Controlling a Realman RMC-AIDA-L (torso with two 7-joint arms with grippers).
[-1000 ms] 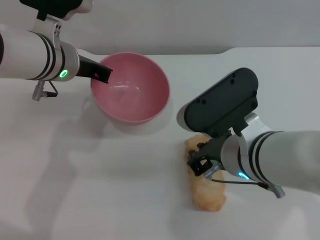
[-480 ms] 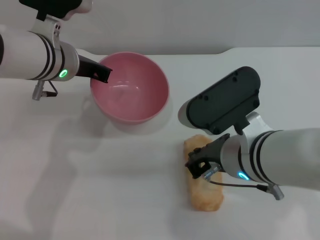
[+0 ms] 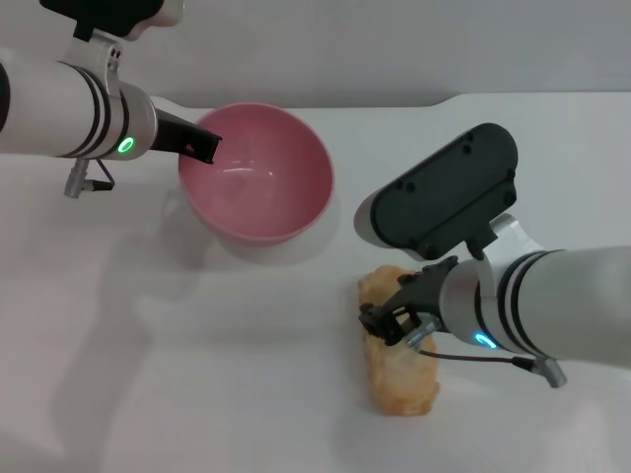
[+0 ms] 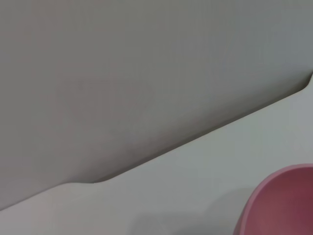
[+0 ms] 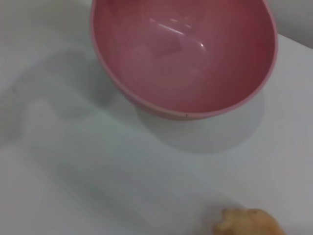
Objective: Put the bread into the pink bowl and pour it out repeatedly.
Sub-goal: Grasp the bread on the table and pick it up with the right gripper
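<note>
The pink bowl [image 3: 261, 187] is tilted with its mouth toward me at the back middle of the white table, and it is empty. My left gripper [image 3: 204, 148] is shut on its left rim. The bowl also shows in the right wrist view [image 5: 186, 54] and at the edge of the left wrist view [image 4: 283, 205]. The bread [image 3: 404, 379] lies on the table in front of and to the right of the bowl, apart from it. My right gripper [image 3: 387, 322] is down over the bread's far half and partly open. One end of the bread shows in the right wrist view [image 5: 247, 221].
The white table [image 3: 197, 374] has a notched back edge against a grey wall [image 3: 394, 49]. Bare tabletop lies at the front left and between bowl and bread.
My right gripper has shifted a little to the left, and the far end of the bread has shifted left with it. The left arm and the bowl have not moved.
</note>
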